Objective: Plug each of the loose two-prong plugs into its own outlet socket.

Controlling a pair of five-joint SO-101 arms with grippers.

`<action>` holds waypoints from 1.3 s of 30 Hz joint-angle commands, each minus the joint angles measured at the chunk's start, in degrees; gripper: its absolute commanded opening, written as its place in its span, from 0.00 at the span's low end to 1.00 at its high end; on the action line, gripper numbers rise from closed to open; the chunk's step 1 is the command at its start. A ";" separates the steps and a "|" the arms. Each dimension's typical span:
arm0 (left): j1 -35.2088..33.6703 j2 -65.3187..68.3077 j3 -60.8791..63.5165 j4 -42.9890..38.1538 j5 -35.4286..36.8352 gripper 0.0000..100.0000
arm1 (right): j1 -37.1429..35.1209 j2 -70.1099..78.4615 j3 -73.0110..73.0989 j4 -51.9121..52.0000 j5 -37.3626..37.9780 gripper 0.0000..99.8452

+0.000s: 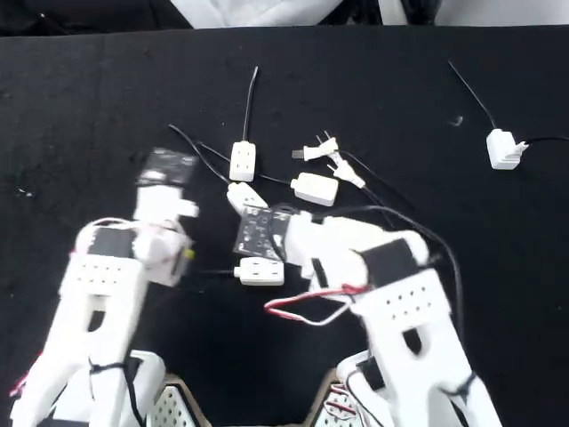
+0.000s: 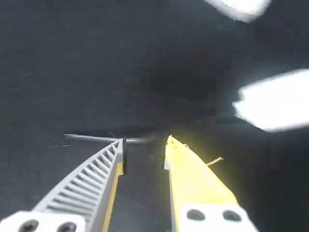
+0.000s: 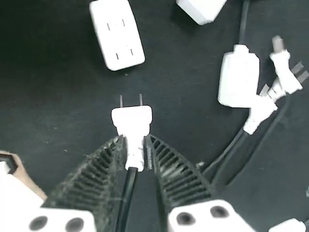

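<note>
The right tool [image 3: 134, 144] grips a plug [image 3: 132, 117] by its neck, with the prongs aimed at a socket [image 3: 117, 34] ahead on the black surface [image 3: 48, 87]. The left tool [image 2: 145, 147] is narrowly parted and holds nothing. Farther off, loose plugs [image 1: 317, 149] lie beside a second socket [image 1: 315, 188].

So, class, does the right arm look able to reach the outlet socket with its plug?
Probably yes: the right hand grips the two-prong plug, prongs facing the outlet socket, only bare table between.

Blurred: two pale shapes [image 2: 274, 100] beyond the left gripper [image 2: 145, 145], too soft to tell plug from socket.
Cut off: white block [image 3: 200, 8] at the right wrist view's edge, face unseen.
</note>
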 commanded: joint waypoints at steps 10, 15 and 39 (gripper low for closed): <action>-16.75 -0.09 19.56 -32.88 16.35 0.15 | -8.70 15.87 -12.88 0.09 5.45 0.01; -13.05 -0.70 21.41 -34.81 16.09 0.14 | -10.20 22.73 -17.54 0.26 6.33 0.01; -12.70 -0.70 21.76 -34.81 16.09 0.14 | -7.65 42.95 -31.96 4.31 7.47 0.01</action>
